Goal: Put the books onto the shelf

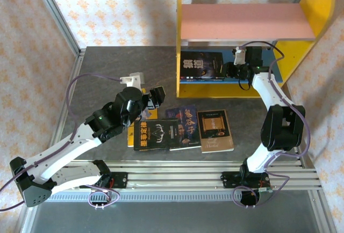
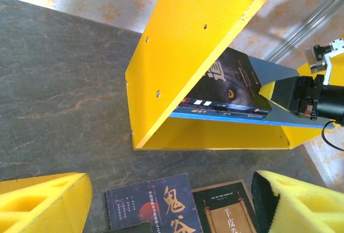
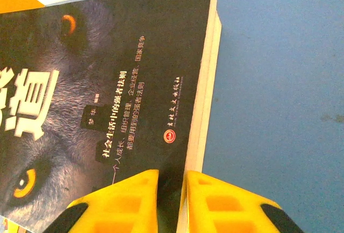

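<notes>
- Shelf (image 1: 215,89): stands at the far right corner of the table (image 1: 102,71), its open front turned toward the arms so either can reach in. It has a pink upper board (image 1: 244,22) and a blue lower board (image 3: 279,82), which already carries stock.
- Books on the table: four lie flat and partly overlapping near the middle of the front edge. The black book (image 1: 158,134) is on top, the dark blue book (image 1: 185,115) and brown book (image 1: 215,131) are beside it, and the yellow book (image 1: 130,136) peeks out at the left. None is shelved yet.
- Wolf-cover book (image 3: 107,93): lies flat at the left end of the lower board, apparently on another thin volume. It is laid down rather than stood up, probably because thin paperbacks topple.
- Left gripper (image 2: 172,206): jaws spread wide and empty, hovering above the table pile, seemingly poised for the next pick.
- Right gripper (image 3: 172,203): sits under the upper board, pads drawn almost together with the book's edge between them, tips at the wolf-cover book's near edge. It is likely about to let go of the book.
</notes>
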Controlling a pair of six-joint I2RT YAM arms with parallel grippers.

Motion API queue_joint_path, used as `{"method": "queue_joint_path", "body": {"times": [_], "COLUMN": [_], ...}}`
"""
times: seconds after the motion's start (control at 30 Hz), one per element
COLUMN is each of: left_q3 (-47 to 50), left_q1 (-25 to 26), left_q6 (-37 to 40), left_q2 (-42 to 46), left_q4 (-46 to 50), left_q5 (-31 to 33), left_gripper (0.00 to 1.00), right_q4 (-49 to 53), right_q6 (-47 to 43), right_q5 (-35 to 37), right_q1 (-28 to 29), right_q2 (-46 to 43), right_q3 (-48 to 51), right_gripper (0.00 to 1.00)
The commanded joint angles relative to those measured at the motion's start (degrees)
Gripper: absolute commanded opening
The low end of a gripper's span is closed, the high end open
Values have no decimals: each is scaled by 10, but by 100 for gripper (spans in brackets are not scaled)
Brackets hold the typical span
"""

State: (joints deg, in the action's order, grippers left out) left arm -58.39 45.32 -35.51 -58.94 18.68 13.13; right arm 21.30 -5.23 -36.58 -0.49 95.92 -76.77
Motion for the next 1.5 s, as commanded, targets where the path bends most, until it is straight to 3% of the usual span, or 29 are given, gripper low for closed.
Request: {"method": "queue_joint_path", "body": {"times": [0.0, 0.2, 0.53, 0.93, 1.13, 1.3, 1.47], "left_q3": [4, 5, 7, 4, 4, 5, 5], "left_q1": [-4, -5, -5, -5, -5, -4, -5], "left_q6": [1, 0, 2, 4, 4, 4, 4], "left_q2": [13, 17, 16, 9, 9, 11, 10], "left_q4": [8, 9, 5, 2, 2, 2, 2], "left_q5": [20, 21, 22, 19, 19, 21, 20], "left_gripper": [78, 78, 78, 78, 78, 78, 78], "right_q4": [59, 67, 56, 51, 73, 72, 85], "right_q6": [-15, -4, 29, 41, 30, 24, -2], "right_q5": [12, -12, -30, -19, 10, 35, 42], "right_q1": [-10, -13, -10, 17, 38, 38, 38], "right_q2": [-2, 7, 10, 22, 36, 23, 11], "right_q3": [12, -2, -14, -34, -52, -34, -18], "right_gripper": [18, 23, 47, 57, 54, 34, 25]}}
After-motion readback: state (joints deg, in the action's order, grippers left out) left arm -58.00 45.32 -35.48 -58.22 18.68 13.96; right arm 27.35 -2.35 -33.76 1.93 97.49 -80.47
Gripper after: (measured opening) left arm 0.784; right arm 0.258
